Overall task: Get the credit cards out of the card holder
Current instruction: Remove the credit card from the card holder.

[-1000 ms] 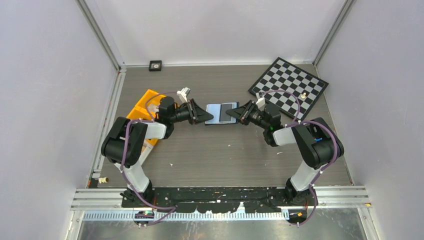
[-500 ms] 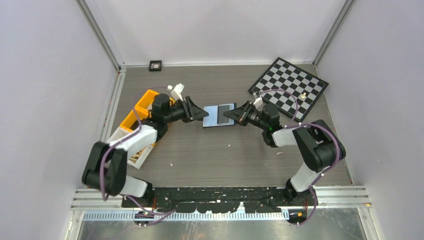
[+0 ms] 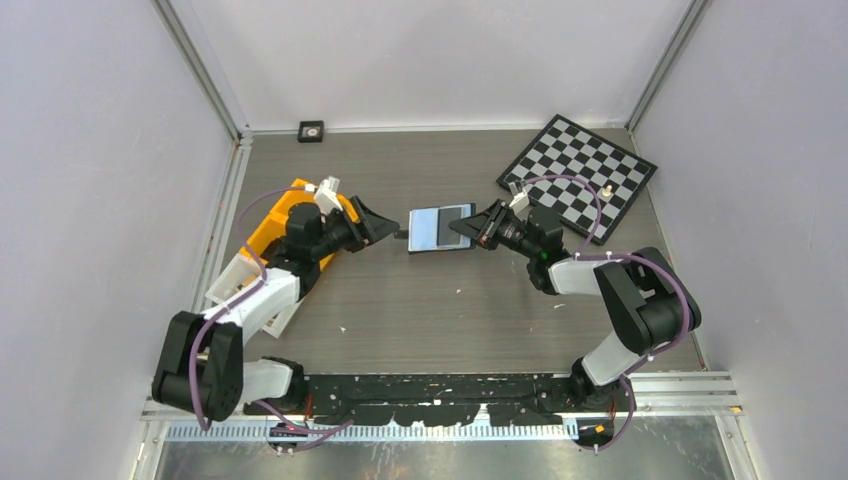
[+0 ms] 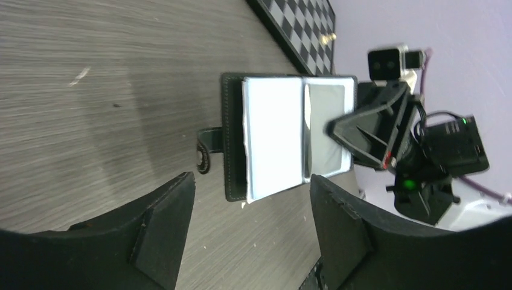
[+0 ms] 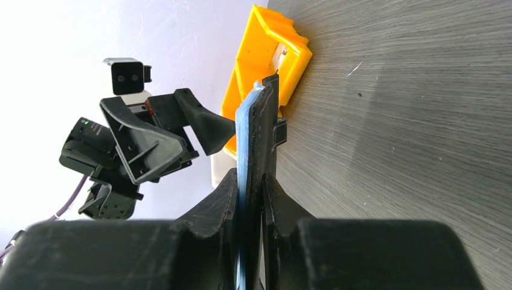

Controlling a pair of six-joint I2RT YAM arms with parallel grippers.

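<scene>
Card holder (image 3: 440, 228) is held open, inside face up, mid-table toward the far side. Its right edge is pinched in the right gripper (image 3: 468, 228), jaws narrow on it. Held up in the air, clear of the table.

Credit cards (image 4: 272, 142), pale grey-blue, sit in the pockets; none out.

Left gripper (image 3: 383, 226) has its jaws wide, just left of the holder, not touching.

Judgement: the left fingers should close on a card edge only, not the black flap, then draw leftward against the right's hold.

Orange bin (image 3: 283, 215), further left: something pale inside, unidentifiable.

Bright, even light; soft shadows; wrist views sharp.
</scene>
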